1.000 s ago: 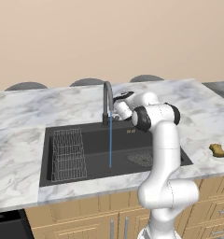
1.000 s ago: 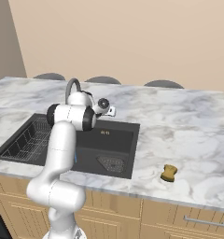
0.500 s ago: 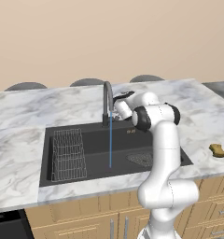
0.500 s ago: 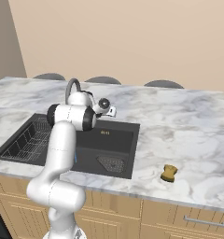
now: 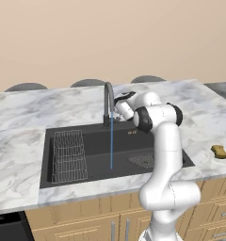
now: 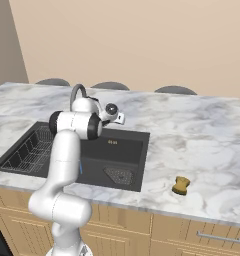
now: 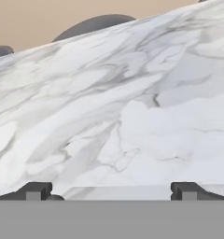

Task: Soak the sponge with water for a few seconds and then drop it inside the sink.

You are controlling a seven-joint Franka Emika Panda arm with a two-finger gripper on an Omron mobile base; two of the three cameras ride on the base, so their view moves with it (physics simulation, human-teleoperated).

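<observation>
Hovering spread wide and empty by the faucet (image 5: 107, 101), end effector (image 6: 118, 117) well apart from sponge (image 6: 181, 185) lying on bench (image 6: 202, 135) right of sink (image 5: 96, 164), water (image 5: 111, 141) running; risking a misjudged long reach nudging sponge off the edge.

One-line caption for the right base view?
Water runs into the sink; open gripper by the faucet, sponge on the counter.

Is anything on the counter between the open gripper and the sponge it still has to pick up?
Nothing visible. The gripper sits by the faucet at the back of the sink; between it and the sponge, near the front edge, lie only part of the sink and bare marble counter.
</observation>
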